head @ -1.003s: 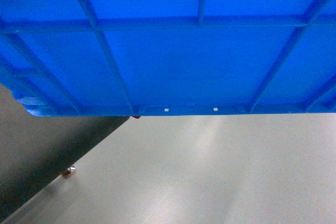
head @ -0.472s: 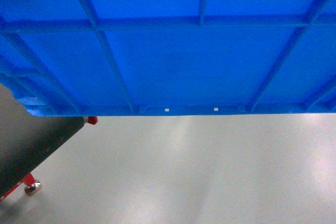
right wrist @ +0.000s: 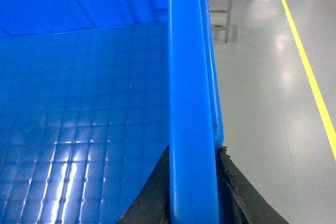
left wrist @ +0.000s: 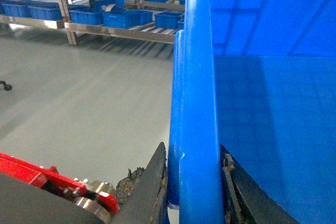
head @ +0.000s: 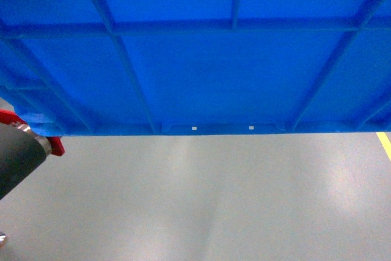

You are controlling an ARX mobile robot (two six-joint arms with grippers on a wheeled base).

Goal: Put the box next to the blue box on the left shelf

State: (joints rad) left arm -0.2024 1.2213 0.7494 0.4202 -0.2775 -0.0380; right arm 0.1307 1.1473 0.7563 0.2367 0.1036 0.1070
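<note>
We hold the box (head: 201, 59) between our two arms, raised off the grey floor (head: 214, 200). In the head view its ribbed blue side fills the upper half of the picture, with mostly floor below it.

Our left end effector (left wrist: 194, 182) is clamped on the box's thick left rim: one dark finger (left wrist: 149, 187) presses the outer face, the other sits against the inner face, and the rim runs straight away from it. To the inner side of this end effector lies the box's smooth blue surface. To its outer side, low down, we see a red part with a shiny metal fitting (left wrist: 92, 200), just beside the outer finger.

Our right end effector (right wrist: 193, 192) grips the opposite rim the same way, both dark fingers closed against the blue plastic.

Far ahead of the left end effector, well apart from the box, stands the left shelf (left wrist: 110, 27), a silver metal rack already carrying several small blue bins (left wrist: 121, 17). Beyond the right end effector a yellow line (right wrist: 307, 72) crosses the floor.
</note>
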